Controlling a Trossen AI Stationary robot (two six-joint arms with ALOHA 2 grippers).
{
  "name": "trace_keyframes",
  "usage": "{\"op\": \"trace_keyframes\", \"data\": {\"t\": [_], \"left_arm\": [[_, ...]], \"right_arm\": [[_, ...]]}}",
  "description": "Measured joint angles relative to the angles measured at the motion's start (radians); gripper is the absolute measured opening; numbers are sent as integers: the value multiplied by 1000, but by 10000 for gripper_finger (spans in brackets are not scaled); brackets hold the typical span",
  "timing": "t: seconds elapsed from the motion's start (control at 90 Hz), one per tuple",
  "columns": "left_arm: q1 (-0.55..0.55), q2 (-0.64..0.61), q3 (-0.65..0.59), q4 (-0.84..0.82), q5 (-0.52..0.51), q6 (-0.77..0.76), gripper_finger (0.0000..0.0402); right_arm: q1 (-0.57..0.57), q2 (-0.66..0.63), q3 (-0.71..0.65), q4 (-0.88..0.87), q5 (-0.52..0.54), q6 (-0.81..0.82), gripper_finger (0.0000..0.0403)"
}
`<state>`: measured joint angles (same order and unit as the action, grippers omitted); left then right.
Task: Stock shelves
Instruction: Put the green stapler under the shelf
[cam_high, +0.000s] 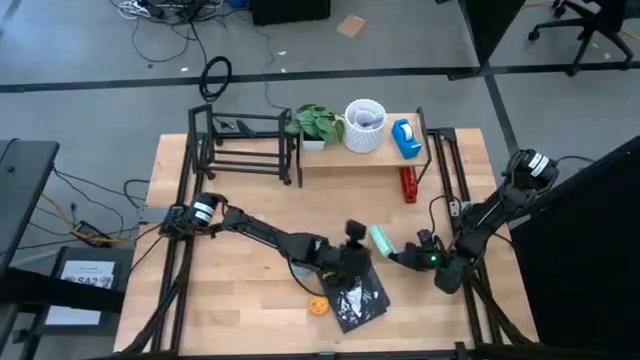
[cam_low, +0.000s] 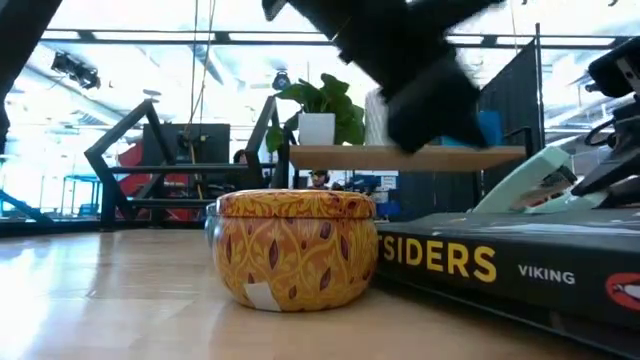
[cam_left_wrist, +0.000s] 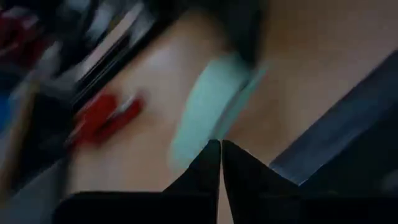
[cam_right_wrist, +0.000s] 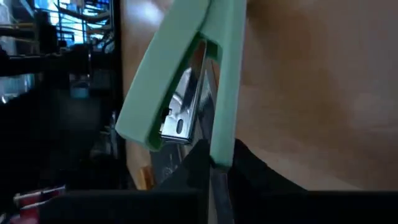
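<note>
A mint green stapler (cam_high: 383, 240) lies near the table's middle right, with my right gripper (cam_high: 405, 255) shut on it. In the low view the stapler (cam_low: 530, 180) stands tilted behind a black book (cam_low: 500, 265). My left gripper (cam_high: 350, 250) is shut and hovers over the far edge of the book (cam_high: 357, 297), holding nothing. An orange patterned tin (cam_high: 318, 305) sits on the table beside the book. The wooden plank shelf (cam_high: 340, 155) and the black rod rack (cam_high: 245, 145) stand at the far side. A red stapler (cam_high: 408, 185) lies on the table by the shelf's right legs. My right gripper pinches the mint stapler's near end (cam_right_wrist: 219, 152) between its two fingers, coming from the table's right and lying along the stapler. The stapler's two arms gape slightly (cam_right_wrist: 186, 93). It sits tilted; the book hides its lower end in the low view.
On the plank stand a potted plant (cam_high: 317, 125), a white ribbed holder (cam_high: 365, 125) and a blue tape dispenser (cam_high: 405, 138). The rod rack holds nothing that I can see. Bare tabletop lies at the near left (cam_high: 210, 300).
</note>
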<state>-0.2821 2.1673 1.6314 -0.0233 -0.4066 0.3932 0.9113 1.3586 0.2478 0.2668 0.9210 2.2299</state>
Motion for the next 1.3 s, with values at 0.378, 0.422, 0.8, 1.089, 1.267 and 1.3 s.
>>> {"op": "trace_keyframes", "data": {"t": [0.378, 0.422, 0.8, 1.089, 1.267, 1.3], "left_arm": [[76, 24, 0, 61, 96, -130, 0], [87, 27, 0, 57, 123, -150, 0], [105, 83, 2, 61, 200, -199, 0], [106, 89, -1, 64, 199, -196, 0], [106, 89, -2, 110, 230, -196, 0], [106, 89, -2, 129, 247, -196, 0]], "right_arm": [[-49, 2, -2, 85, -57, -9, 5], [-52, 2, -2, 103, -60, -9, 5], [-57, 8, 19, 148, -160, -13, 21], [-57, 13, 39, 162, -150, -72, 87], [-56, 13, 39, 159, -149, -89, 121], [-56, 13, 39, 159, -149, -93, 125]]}}
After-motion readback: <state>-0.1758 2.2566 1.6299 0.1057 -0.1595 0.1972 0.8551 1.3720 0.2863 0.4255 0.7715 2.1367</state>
